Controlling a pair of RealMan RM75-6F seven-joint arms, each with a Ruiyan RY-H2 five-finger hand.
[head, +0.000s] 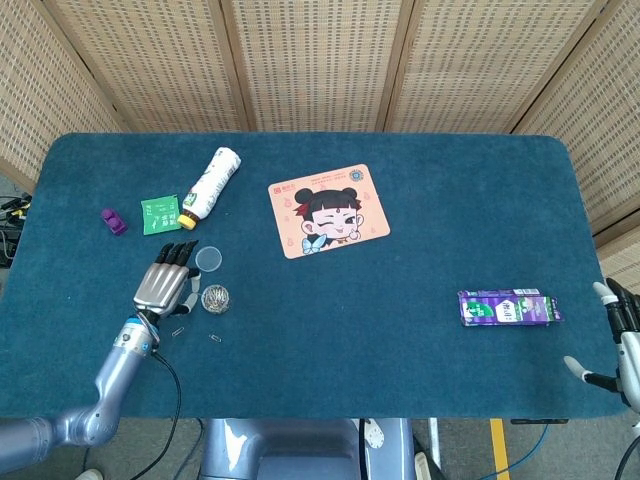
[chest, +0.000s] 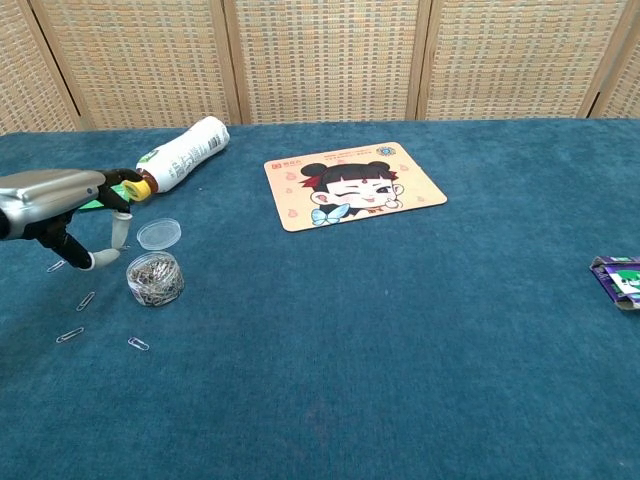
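Observation:
My left hand (head: 168, 280) hovers with a paper clip over the blue table, fingers stretched forward, just left of a small clear jar of paper clips (head: 214, 298). In the chest view the left hand (chest: 60, 205) hangs above the cloth with its thumb pointing down beside the jar (chest: 155, 279). The jar's clear lid (head: 209, 259) lies just beyond the fingertips. My right hand (head: 620, 345) shows at the table's right edge, fingers apart and holding nothing, near a purple carton (head: 508, 307).
A white bottle with a yellow cap (head: 210, 182) lies on its side by a green packet (head: 158, 214) and a purple toy (head: 114, 221). A cartoon mouse pad (head: 328, 210) lies mid-table. Loose paper clips (chest: 86, 300) are scattered left of and before the jar.

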